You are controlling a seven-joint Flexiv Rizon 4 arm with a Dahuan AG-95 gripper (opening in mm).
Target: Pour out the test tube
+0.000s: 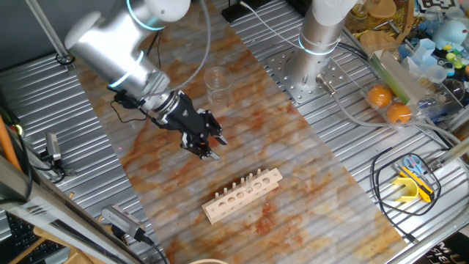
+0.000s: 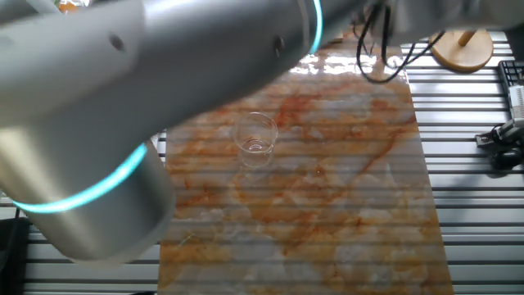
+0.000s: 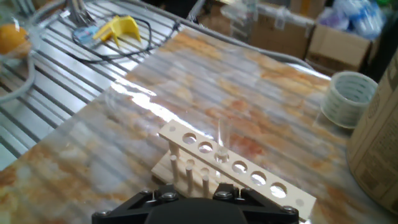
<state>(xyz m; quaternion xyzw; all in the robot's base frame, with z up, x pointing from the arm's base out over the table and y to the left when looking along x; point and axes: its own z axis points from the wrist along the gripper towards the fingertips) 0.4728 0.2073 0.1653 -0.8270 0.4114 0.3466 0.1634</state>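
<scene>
The test tube (image 3: 222,138) is thin clear glass and stands upright in a middle hole of the pale wooden rack (image 3: 205,148), just ahead of the hand. In one fixed view the rack (image 1: 242,195) lies on the marbled mat, and my gripper (image 1: 216,148) hangs above and to the left of it, apart from it. Its fingers are spread, with nothing between them. In the hand view only the gripper's black base shows along the bottom edge. The clear beaker (image 1: 216,81) (image 2: 256,138) stands upright farther back on the mat.
A second arm's base (image 1: 322,44) is bolted at the back. Two oranges (image 1: 390,104), a yellow tool (image 1: 414,187) and looped cables (image 1: 381,183) lie on the right. A tape roll (image 3: 348,99) and a cardboard box (image 3: 379,155) stand beyond the rack. My arm hides much of the other fixed view.
</scene>
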